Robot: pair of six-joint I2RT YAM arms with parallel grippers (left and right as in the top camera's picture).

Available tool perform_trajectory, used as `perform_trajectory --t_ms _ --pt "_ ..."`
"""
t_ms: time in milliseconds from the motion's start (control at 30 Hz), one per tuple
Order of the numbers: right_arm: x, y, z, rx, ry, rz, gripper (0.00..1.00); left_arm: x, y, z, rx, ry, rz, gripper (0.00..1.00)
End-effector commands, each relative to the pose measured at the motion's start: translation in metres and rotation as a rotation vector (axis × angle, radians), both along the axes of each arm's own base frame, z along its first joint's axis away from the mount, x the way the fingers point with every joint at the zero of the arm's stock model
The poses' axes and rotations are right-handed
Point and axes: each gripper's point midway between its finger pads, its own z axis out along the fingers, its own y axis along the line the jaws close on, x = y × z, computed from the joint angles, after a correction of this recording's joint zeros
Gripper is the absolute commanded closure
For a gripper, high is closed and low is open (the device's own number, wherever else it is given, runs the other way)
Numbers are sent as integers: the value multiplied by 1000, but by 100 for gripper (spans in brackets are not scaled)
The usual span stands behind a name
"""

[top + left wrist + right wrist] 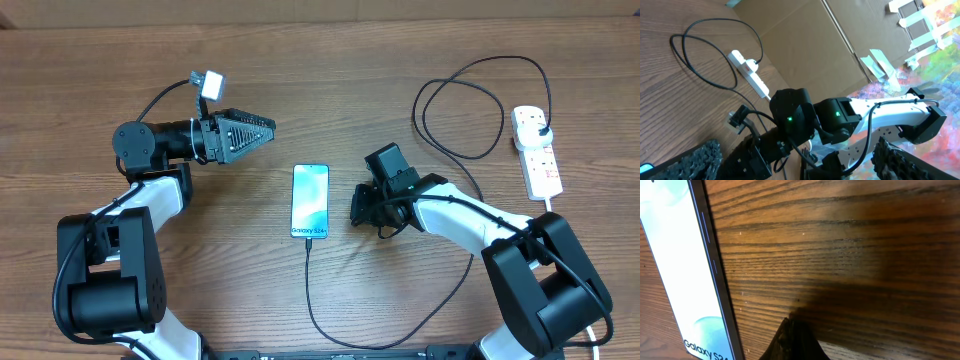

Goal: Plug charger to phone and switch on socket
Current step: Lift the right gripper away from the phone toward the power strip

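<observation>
The charger (305, 285) cable meets the phone's (310, 198) bottom edge.

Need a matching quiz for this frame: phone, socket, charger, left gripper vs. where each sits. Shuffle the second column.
1. phone
2. socket
3. charger
4. left gripper

A. far right of the overhead view
B. left of the phone, pointing right
C. middle, screen up
D. thin black line leaving the phone's bottom edge

Pairs: 1-C, 2-A, 3-D, 4-B

Left gripper (266, 129) horizontal, pointing inward, jaws apart; right gripper (356, 207) tipped down, jaws together.
</observation>
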Motion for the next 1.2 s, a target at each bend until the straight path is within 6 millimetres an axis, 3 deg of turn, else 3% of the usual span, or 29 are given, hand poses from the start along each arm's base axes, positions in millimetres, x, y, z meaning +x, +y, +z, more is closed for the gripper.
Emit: perform_trajectory --t_ms 0,400,700,800,933,1000,1167 --pt "7 -2 9 -8 -41 -1 97 -5 -1 7 14 -56 -16 0" --pt "6 -2 14 -13 -24 -1 95 -5 -1 7 14 -56 -16 1" --pt "15 -16 58 -154 30 -30 93 -5 -1 7 14 -56 -16 0" --pt "17 -18 68 -171 34 -33 89 -5 -1 7 13 -56 -16 0" --pt "15 -23 68 -198 41 -38 82 -5 -1 7 13 -56 -16 0" --pt "13 -28 66 -222 49 -42 71 -5 -1 7 14 -56 -16 0" --pt "10 -35 65 -259 59 -47 66 -5 -1 7 14 -56 -16 0"
